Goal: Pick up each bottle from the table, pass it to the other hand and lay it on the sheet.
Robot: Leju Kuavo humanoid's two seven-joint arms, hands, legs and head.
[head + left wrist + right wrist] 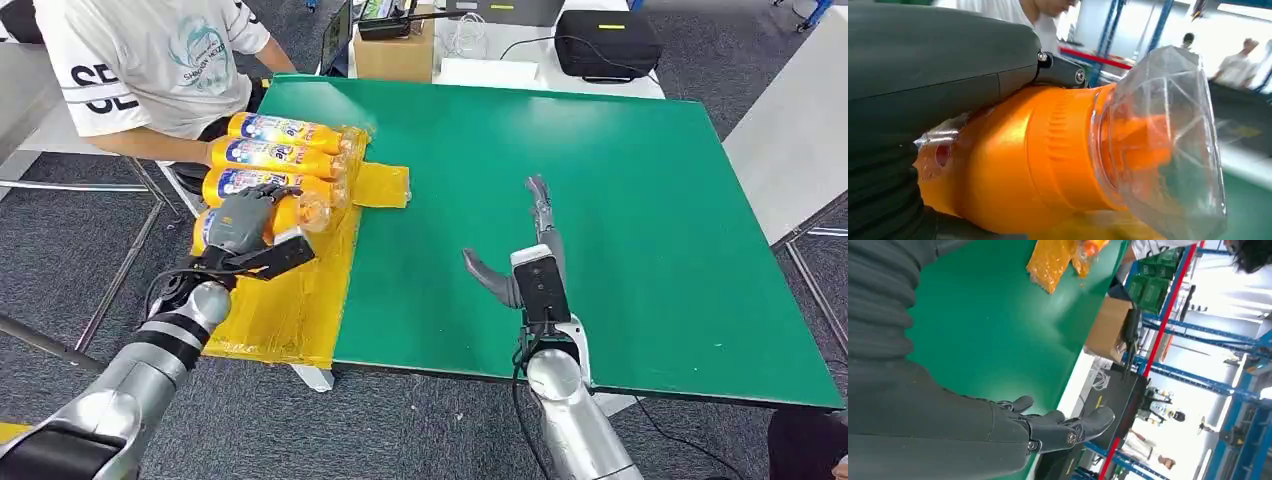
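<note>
On the green table (620,200), a yellow sheet (290,300) covers the left end. Three orange bottles (275,157) with blue labels lie side by side on its far part. My left hand (240,220) grips a fourth orange bottle (305,212) at the near end of that row, over the sheet; whether it touches the sheet I cannot tell. In the left wrist view this bottle (1048,160) sits in the hand (923,75), clear cap pointing away. My right hand (525,250) hovers open over the table's middle, fingers straight (1058,427), holding nothing.
A person in a white shirt (150,60) sits at the table's far left corner, close to the bottles. A cardboard box (395,50) and a black bag (605,42) stand beyond the far edge. A white table (800,130) is at the right.
</note>
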